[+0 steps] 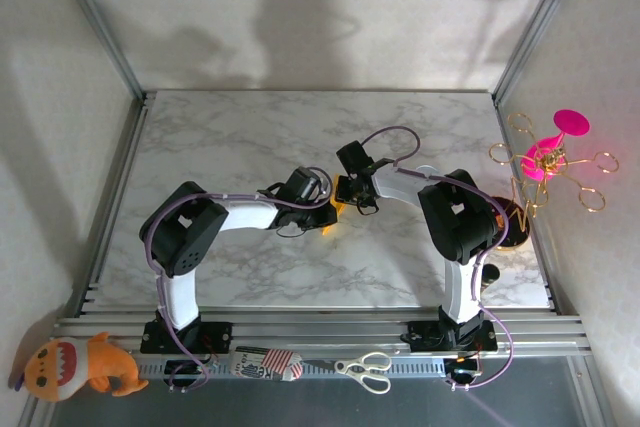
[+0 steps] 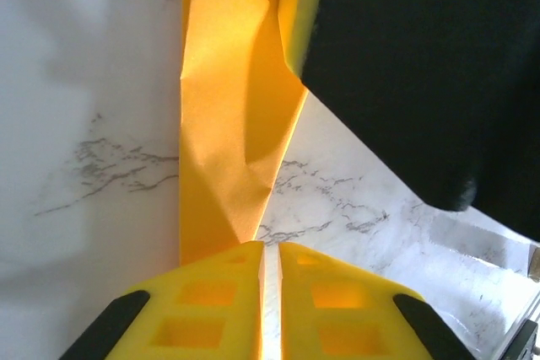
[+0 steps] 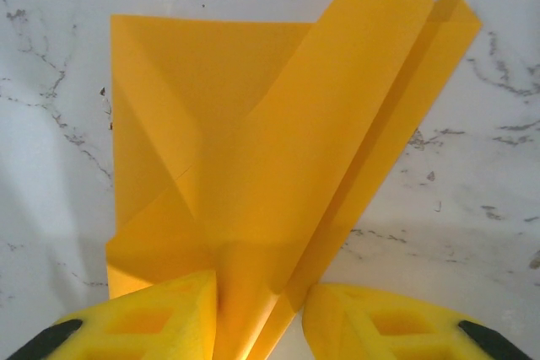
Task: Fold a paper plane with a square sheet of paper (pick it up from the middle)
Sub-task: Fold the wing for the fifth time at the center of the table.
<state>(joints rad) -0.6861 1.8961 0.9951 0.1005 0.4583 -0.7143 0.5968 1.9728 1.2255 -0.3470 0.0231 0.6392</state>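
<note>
Mid bench (image 1: 250, 137), partly folded orange-yellow paper sheet (image 3: 253, 141) between the two arms' tips. Left tool (image 2: 270, 250) pinched almost shut on its narrow creased end. Right tool (image 3: 260, 288) half spread, straddling the layered fold between yellow fingers (image 3: 160, 318), flaps fanning over the marble.
</note>
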